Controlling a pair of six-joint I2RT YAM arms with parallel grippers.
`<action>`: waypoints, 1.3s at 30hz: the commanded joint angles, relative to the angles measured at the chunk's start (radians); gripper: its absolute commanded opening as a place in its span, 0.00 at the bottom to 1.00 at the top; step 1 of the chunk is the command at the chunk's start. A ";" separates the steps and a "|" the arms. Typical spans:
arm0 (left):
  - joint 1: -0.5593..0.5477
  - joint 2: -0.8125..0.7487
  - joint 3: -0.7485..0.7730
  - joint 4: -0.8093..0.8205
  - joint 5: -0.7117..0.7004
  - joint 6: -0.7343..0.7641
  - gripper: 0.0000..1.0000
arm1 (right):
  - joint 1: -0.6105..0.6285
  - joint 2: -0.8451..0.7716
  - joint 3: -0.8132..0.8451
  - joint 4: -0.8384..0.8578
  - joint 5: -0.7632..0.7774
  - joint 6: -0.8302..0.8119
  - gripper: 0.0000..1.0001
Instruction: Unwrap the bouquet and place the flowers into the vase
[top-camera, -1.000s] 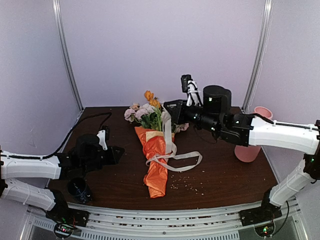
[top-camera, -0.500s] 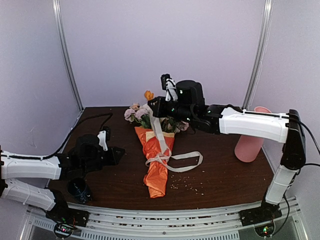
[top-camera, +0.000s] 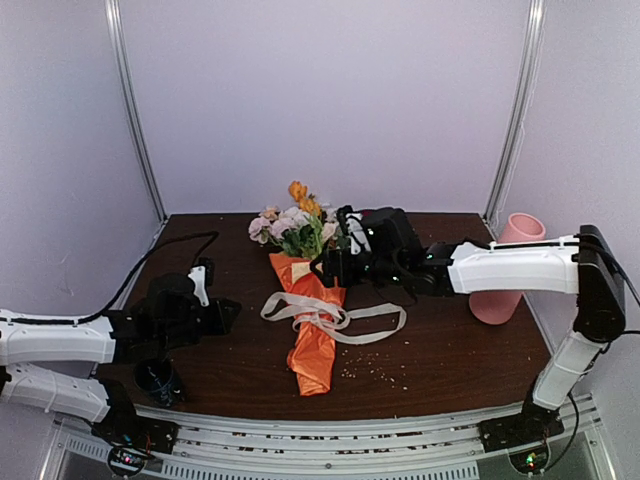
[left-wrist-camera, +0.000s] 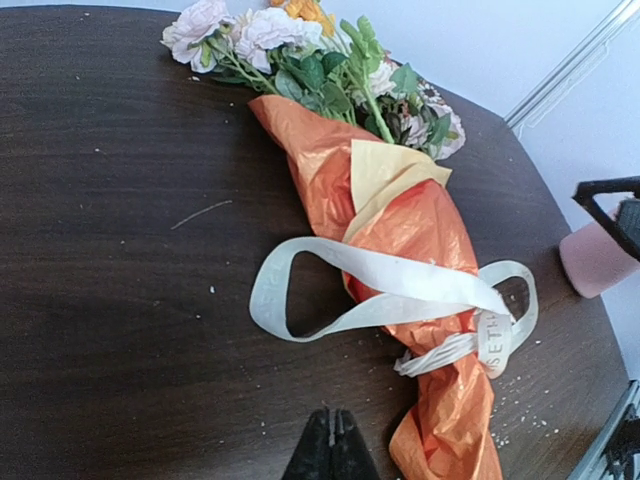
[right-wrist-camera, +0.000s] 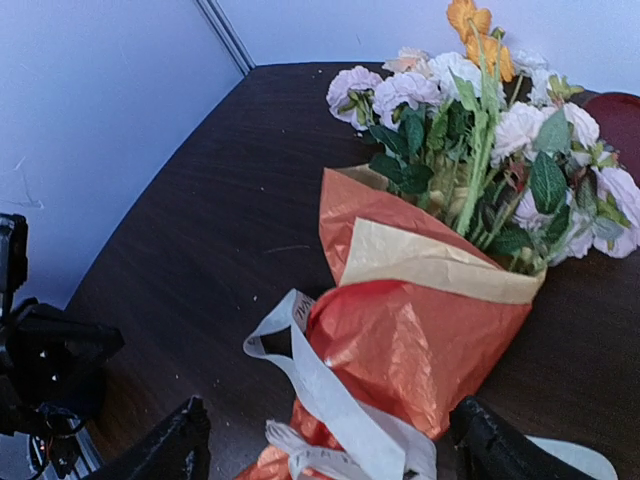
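- Looking down from the top external camera, the bouquet (top-camera: 312, 340) lies near the middle of the dark wooden table (top-camera: 450, 350). Its narrow tail points toward the arm bases and the flowers (top-camera: 290, 225) toward the back wall.
- A cream ribbon (top-camera: 345, 318) crosses the orange wrap in loose loops that spread onto the table on both sides.
- The right gripper (top-camera: 335, 268) hangs low over the upper part of the wrap, just beside the blooms (its opening is hard to read from this angle).
- The left gripper (top-camera: 225, 315) sits low, left of the bouquet and apart from it, with a small dark cup (top-camera: 158, 380) nearer the front edge.
- The pink vase (top-camera: 495, 305) stands at the table's right side, partly behind the right forearm.
- From the left wrist, the left gripper (left-wrist-camera: 330, 445) has its fingers pressed together with nothing between them.
- Ahead of it the bouquet (left-wrist-camera: 430, 230) runs diagonally. One ribbon (left-wrist-camera: 390, 280) loop lies open on the table left of the wrap, and a band is wound round the narrow part.
- A corner of the vase (left-wrist-camera: 595, 260) shows at the right edge.
- From the right wrist, the right gripper (right-wrist-camera: 335, 435) stands wide open and empty, one of its fingers (right-wrist-camera: 180, 445) on each side of the wrap.
- The ribbon (right-wrist-camera: 320, 390) and the orange and yellow-tan paper lie below between the fingers; whether they touch cannot be told.
- Pink, white and orange flowers (right-wrist-camera: 470, 110) with green leaves spill from the wrap's mouth, beside a dark red dish (right-wrist-camera: 620, 115).
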 joint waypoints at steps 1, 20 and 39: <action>-0.003 0.021 0.087 -0.043 -0.058 0.085 0.06 | 0.022 -0.130 -0.176 0.037 0.073 -0.035 0.82; -0.003 -0.166 0.364 -0.261 -0.212 0.353 0.68 | 0.168 -0.271 -0.429 0.229 0.374 0.090 0.79; 0.349 0.066 0.210 -0.046 0.340 0.094 0.83 | 0.116 -0.315 -0.392 0.156 0.491 0.020 0.88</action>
